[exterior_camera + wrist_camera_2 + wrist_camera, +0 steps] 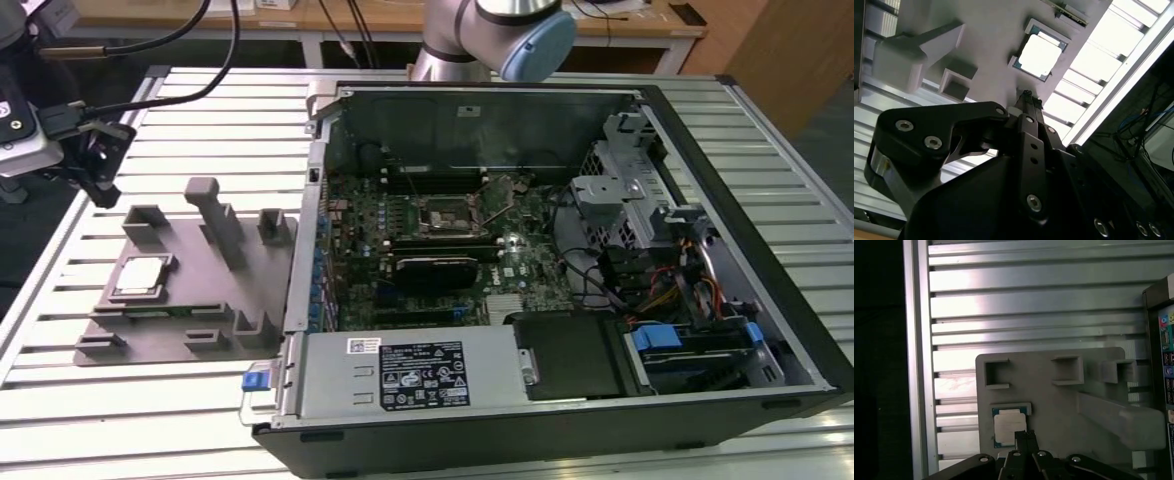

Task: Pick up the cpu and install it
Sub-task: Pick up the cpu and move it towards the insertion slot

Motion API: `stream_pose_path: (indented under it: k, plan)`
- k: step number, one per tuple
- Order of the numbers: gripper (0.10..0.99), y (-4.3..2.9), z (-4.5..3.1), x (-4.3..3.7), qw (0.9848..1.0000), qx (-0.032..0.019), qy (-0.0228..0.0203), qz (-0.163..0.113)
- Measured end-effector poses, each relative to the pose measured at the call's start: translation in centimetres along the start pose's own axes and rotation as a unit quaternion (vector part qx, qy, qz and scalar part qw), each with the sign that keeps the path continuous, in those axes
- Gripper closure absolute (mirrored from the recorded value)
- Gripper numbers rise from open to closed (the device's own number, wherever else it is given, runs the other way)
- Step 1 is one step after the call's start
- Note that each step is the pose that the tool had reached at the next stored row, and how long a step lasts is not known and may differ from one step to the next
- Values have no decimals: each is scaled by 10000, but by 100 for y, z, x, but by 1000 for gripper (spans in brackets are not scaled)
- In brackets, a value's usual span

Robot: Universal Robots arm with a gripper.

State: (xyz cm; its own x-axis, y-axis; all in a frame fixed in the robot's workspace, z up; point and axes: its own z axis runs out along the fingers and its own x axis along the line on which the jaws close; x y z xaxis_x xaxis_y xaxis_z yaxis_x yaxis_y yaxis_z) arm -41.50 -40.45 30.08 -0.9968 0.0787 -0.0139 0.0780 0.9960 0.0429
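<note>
Cpu lies flat, shiny side up, in a shallow square pocket on the grey fixture plate. The plate is on the slatted metal table, on the exterior view's left of the open computer case. Both wrist views show the same chip, cpu and cpu, seated square in the pocket and not tilted. It is square, so there is no long axis. Its edges run parallel to the plate's edges.

Gripper hangs above the table at the plate's far corner, toward the exterior view's left of the chip and higher than it. It touches neither chip nor plate. The fingers point down and look pressed together, with nothing between them. In the second wrist view the tips make one narrow point. In the first wrist view the gripper has its tip lined up over the chip's near edge, so the chip lies just ahead of and below the fingers, a little off centre.

The tall posts of the plate stand between the chip and the case, away from the fingers. The socket on the board inside the case looks empty, well apart from the chip. Judgement: chip not picked up yet, install not started.
</note>
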Motion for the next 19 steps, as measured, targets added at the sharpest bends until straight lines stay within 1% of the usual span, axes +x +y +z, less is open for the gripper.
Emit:
stream_pose_path:
  k: [5, 6, 19]
  plan:
    - [980, -8, 49, 21, 10000, 0, 0, 0]
    - [980, -12, 71, 29, 10000, 1, 1, 0]
    - [980, -26, 152, 65, 10000, 0, 0, 0]
